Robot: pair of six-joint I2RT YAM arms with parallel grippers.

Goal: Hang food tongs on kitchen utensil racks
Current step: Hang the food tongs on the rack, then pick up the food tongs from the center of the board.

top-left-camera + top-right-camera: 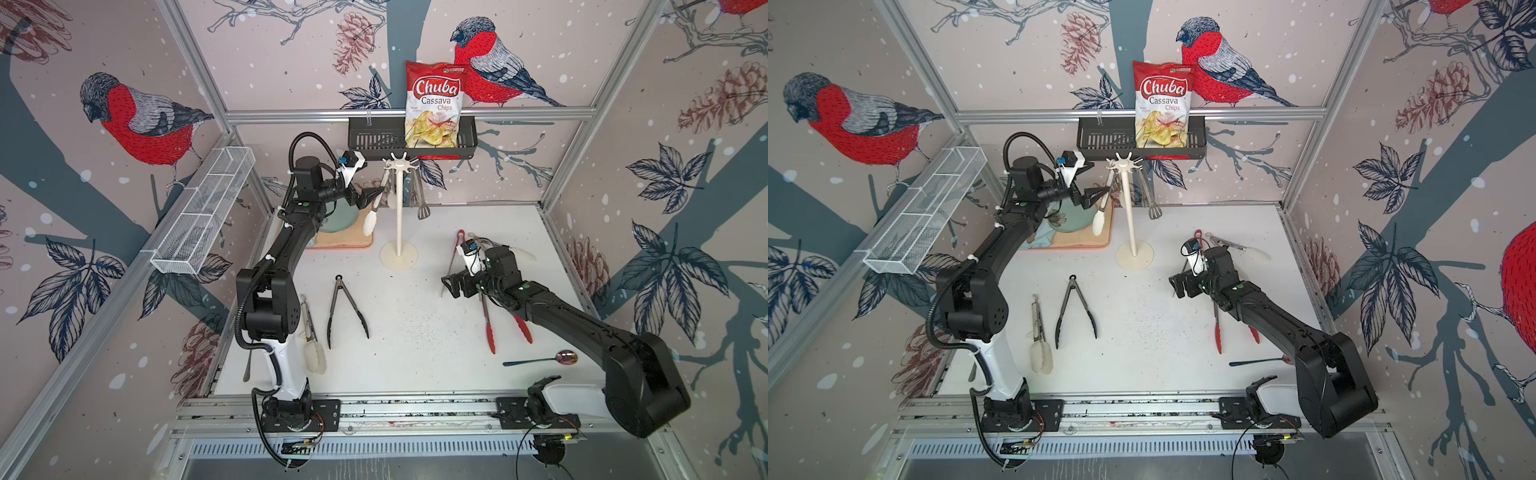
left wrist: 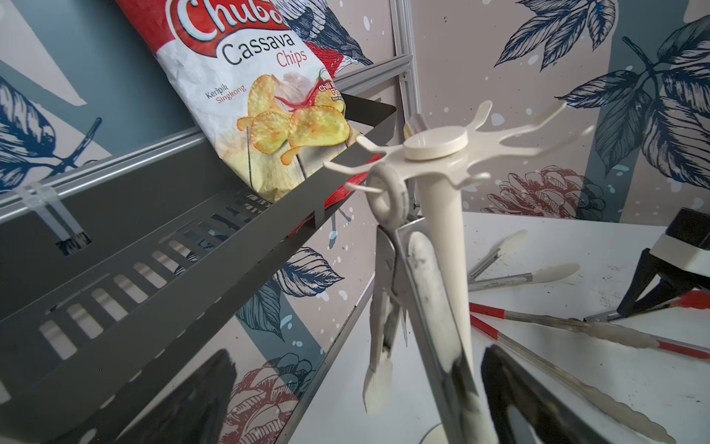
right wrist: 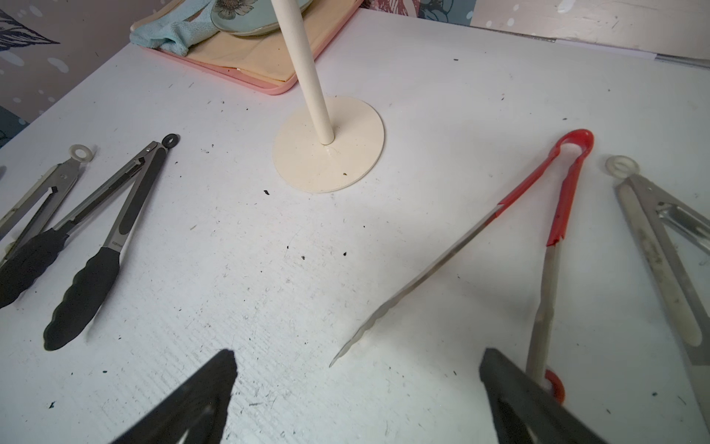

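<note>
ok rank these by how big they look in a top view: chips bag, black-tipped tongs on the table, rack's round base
1. chips bag
2. black-tipped tongs
3. rack's round base
The gaps look clear, with no ties.

Robot test cell in a lab, dressed up as a kitchen. An aluminium frame [image 1: 374, 114] is boxed in with bird-print wall panels [image 1: 137, 120], and two black robot arms [image 1: 266, 291] are bolted to a slotted rail [image 1: 415, 409] at the front of a scuffed white tabletop [image 1: 415, 324]. The props are kitchen ware: food tongs [image 1: 347, 307] loose on the top, a utensil rack [image 1: 399, 208], a chips bag [image 1: 434, 104] in a black basket [image 1: 374, 139], and a plate [image 3: 249, 15] on a pink tray [image 3: 269, 82].
</note>
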